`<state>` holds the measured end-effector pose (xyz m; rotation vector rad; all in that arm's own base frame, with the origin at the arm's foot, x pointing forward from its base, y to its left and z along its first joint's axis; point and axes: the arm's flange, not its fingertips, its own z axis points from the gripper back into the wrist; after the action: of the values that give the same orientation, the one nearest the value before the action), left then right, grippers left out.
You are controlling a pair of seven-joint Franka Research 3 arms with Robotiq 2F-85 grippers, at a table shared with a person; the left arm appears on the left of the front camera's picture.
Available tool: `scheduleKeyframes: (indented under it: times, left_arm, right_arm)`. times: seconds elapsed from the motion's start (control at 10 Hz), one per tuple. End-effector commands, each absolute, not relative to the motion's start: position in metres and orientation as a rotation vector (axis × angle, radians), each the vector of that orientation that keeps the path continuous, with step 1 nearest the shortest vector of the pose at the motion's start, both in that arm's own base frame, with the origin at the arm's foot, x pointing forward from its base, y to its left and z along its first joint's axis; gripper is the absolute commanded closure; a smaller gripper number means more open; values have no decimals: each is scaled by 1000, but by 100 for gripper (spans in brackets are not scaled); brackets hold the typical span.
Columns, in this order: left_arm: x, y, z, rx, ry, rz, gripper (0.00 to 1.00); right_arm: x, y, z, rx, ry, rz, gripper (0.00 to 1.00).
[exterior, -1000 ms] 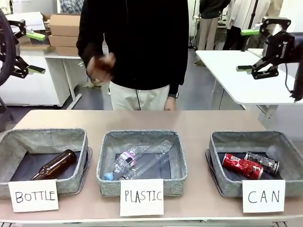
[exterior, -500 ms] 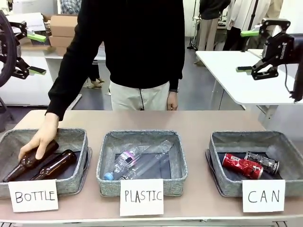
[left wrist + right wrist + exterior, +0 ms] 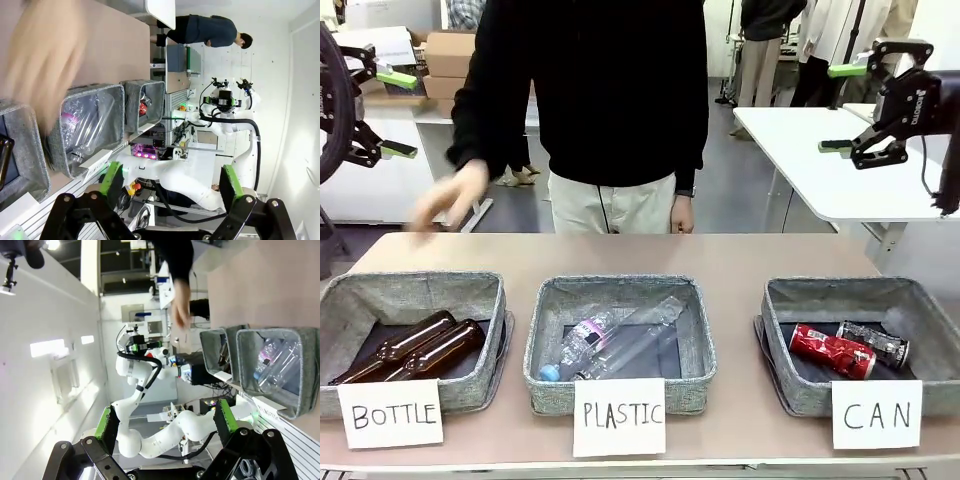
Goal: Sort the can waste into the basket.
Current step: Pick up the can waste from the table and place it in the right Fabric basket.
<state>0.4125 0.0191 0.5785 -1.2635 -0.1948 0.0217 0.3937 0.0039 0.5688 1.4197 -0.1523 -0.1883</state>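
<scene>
The grey woven basket (image 3: pixel 776 302) behind the white "CAN" card (image 3: pixel 876 414) stands at the table's front right. Two cans lie on its dark floor: a shiny red can (image 3: pixel 832 351) and, just behind it, a dark can (image 3: pixel 873 342) with pale print. My left gripper (image 3: pixel 398 113) hangs open high at the far left, away from the table. My right gripper (image 3: pixel 841 107) hangs open high at the far right, well above the basket. In the left wrist view my left gripper (image 3: pixel 171 182) is open and empty, with the basket (image 3: pixel 134 107) and red can (image 3: pixel 145 103) far off. My right gripper (image 3: pixel 165 421) is also open and empty.
A "BOTTLE" basket (image 3: pixel 420 292) at front left holds two brown glass bottles (image 3: pixel 415 347). The "PLASTIC" basket (image 3: pixel 620 288) in the middle holds clear plastic bottles (image 3: pixel 620 343). A person stands across the table, one hand (image 3: pixel 448 198) raised over its far left corner.
The person laid a second brown bottle in the "BOTTLE" basket and lifted the hand away. Both arms have stayed still, and the cans have not moved.
</scene>
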Motion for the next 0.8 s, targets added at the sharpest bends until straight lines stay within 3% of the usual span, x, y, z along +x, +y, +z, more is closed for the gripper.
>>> scheduleKeyframes:
  times: [0.0,0.7]
  left_arm:
    - [410,19,580,-1263,-185,23,0]
    - [410,19,580,-1263,-185,23,0]
  right_arm:
    - [394,4,569,1438,-152,-184,0]
    - [394,4,569,1438,-152,-184,0]
